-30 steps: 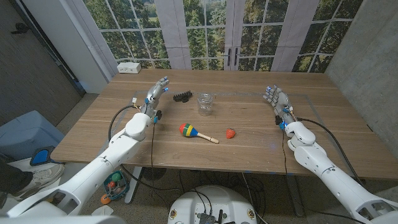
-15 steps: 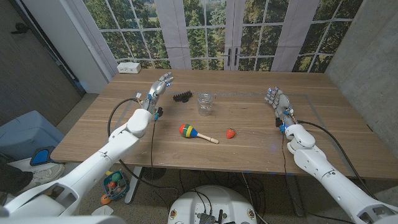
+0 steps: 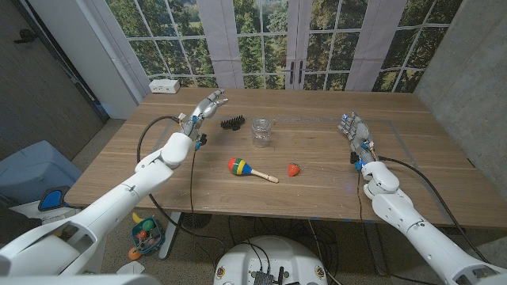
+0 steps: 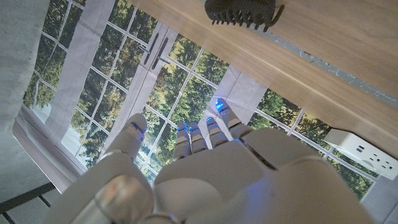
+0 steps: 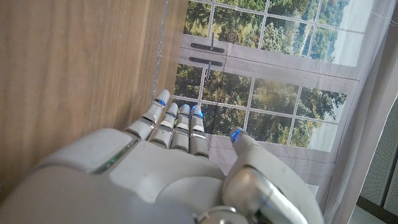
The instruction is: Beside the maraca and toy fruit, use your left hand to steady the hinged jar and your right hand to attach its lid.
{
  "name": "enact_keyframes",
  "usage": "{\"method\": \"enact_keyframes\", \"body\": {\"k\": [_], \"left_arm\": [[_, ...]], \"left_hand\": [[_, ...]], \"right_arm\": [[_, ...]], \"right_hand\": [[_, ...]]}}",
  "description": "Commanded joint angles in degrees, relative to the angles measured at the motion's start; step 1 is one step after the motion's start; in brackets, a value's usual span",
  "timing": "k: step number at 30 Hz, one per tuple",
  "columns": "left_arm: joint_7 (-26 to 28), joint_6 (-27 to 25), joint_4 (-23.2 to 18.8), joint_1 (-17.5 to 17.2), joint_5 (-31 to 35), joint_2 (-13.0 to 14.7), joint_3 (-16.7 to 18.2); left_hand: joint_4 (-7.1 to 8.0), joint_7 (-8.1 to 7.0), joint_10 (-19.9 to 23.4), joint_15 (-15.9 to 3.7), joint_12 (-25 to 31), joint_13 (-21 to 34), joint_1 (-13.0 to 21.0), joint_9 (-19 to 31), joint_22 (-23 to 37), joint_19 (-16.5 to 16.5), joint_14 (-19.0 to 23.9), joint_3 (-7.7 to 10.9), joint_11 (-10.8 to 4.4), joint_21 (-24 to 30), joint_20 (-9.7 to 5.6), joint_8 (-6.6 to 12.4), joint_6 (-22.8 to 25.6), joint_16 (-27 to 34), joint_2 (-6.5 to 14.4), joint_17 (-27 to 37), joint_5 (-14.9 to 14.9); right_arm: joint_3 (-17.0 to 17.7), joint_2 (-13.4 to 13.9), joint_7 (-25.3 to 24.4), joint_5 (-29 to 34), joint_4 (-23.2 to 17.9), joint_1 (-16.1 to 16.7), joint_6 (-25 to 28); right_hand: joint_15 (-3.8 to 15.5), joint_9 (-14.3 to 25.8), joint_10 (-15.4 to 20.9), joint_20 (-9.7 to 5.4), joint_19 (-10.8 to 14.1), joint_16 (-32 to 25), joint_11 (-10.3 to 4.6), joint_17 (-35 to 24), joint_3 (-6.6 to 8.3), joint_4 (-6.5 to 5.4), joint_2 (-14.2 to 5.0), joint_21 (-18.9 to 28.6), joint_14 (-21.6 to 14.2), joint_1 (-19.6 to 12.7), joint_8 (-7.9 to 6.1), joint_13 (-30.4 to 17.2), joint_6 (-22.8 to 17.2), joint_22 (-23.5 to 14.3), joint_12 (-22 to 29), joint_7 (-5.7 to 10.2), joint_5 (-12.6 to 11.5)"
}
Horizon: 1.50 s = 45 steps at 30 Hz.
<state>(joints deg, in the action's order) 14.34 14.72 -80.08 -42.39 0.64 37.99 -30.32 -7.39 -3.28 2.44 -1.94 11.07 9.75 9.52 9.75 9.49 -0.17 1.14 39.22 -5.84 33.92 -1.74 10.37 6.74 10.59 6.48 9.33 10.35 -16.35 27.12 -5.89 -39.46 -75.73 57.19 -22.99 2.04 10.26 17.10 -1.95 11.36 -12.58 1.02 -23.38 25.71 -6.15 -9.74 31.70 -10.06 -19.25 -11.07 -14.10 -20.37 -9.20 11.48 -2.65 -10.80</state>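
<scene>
The clear glass hinged jar (image 3: 261, 131) stands upright on the wooden tabletop (image 3: 238, 194), toward the far middle, with no lid on its mouth. A lid cannot be made out in any view.

The maraca with red, yellow, green and blue bands and a wooden handle (image 3: 249, 169) lies on its side nearer the robot than the jar, its handle pointing toward the robot's right. The small red toy fruit (image 3: 294, 169) sits just beside the handle's end, apart from it. A black toothed hair clip (image 3: 231, 123) lies on the robot's left of the jar, near it but not touching; in the left wrist view the same clip (image 4: 241, 12) sits on the tabletop ahead of the fingers.

The left hand (image 3: 204, 111) is raised above the far-left part of the tabletop, near the clip and apart from the jar. Its fingers (image 4: 199, 134) are extended and slightly spread, and hold nothing.

The right hand (image 3: 354, 129) is on the robot's right side, well apart from the jar. In the right wrist view its fingers (image 5: 177, 121) lie straight and side by side, with the thumb set apart, and hold nothing. Whether this hand touches the tabletop cannot be told.

A white power strip (image 3: 165, 85) lies at the far-left corner of the tabletop. A cloth printed with tall windows (image 3: 261, 39) and trees hangs behind the tabletop.
</scene>
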Motion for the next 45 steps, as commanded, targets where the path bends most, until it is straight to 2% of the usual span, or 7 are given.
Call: {"method": "enact_keyframes", "body": {"k": [1,13,22,37,45], "left_arm": [[-1.5,2.2,1.8,3.8,8.5,2.1,-3.0],[-2.5,5.4,3.1,5.6,13.2,3.6,-4.3],[-2.9,9.5,5.7,7.8,17.2,4.6,-5.7],[-4.5,15.9,9.6,12.2,23.3,5.3,-8.3],[-4.7,18.3,10.0,13.9,26.6,5.8,-9.3]], "left_hand": [[-0.83,-0.14,-0.5,-2.21,-0.3,0.2,0.0,0.1,0.1,0.4,0.0,-0.21,-0.62,-0.6,-0.2,-0.21,-1.1,-0.2,-1.1,0.2,-0.1],[-1.62,-0.85,-1.4,-2.61,-0.6,0.2,0.0,0.2,0.1,0.7,-0.4,-0.91,-1.14,-1.2,-0.07,-0.26,-2.1,-0.4,-1.8,0.2,-0.3],[-2.13,-1.52,-2.6,-2.87,-0.9,0.3,-0.2,0.2,0.2,1.0,-1.0,-1.76,-1.53,-1.9,-0.05,-0.52,-4.1,-0.5,-2.9,0.3,-0.4],[-2.46,-2.14,-4.8,-3.11,-1.2,0.3,-0.3,0.3,0.3,1.6,-2.0,-2.81,-1.88,-2.8,0.21,-0.51,-6.8,-0.6,-4.1,0.3,-0.4],[-2.52,-2.35,-5.6,-3.14,-1.2,0.4,-0.2,0.3,0.3,1.7,-2.5,-3.03,-1.89,-3.2,0.29,-0.41,-7.7,-0.6,-4.4,0.4,-0.4]], "right_arm": [[0.5,-0.7,-2.1,0.5,-1.2,1.7,-1.3],[0.6,-1.1,-4.1,1.5,-2.8,3.3,-2.1],[0.5,-1.5,-5.6,2.5,-3.6,4.0,-2.5],[0.7,-2.4,-8.8,4.3,-5.7,6.5,-4.1],[1.0,-3.1,-9.9,5.0,-6.4,7.9,-5.5]], "right_hand": [[0.62,0.3,0.5,-2.41,0.5,-0.4,0.03,0.1,0.08,0.6,-0.29,-0.4,-0.6,0.0,-0.3,0.1,-0.7,-0.3,0.4,-0.09,0.1],[0.27,0.3,0.8,-2.18,0.8,-0.7,0.13,0.1,-0.04,0.99,-0.18,-0.8,-0.7,0.2,-0.38,0.3,-1.1,-0.3,0.4,-0.32,0.4],[0.26,0.3,0.9,-2.03,1.0,-0.8,0.28,0.1,-0.14,1.19,-0.12,-1.1,-0.7,0.4,-0.35,0.4,-1.3,-0.3,0.5,-0.36,0.5],[0.1,0.4,1.1,-1.93,1.2,-0.9,0.34,0.1,-0.19,1.53,-0.16,-1.5,-0.7,0.5,-0.34,0.6,-1.5,-0.4,0.5,-0.45,0.5],[0.12,0.4,1.2,-1.85,1.4,-1.0,0.41,0.2,-0.22,1.66,-0.17,-1.7,-0.8,0.6,-0.34,0.7,-1.6,-0.4,0.5,-0.46,0.6]]}}
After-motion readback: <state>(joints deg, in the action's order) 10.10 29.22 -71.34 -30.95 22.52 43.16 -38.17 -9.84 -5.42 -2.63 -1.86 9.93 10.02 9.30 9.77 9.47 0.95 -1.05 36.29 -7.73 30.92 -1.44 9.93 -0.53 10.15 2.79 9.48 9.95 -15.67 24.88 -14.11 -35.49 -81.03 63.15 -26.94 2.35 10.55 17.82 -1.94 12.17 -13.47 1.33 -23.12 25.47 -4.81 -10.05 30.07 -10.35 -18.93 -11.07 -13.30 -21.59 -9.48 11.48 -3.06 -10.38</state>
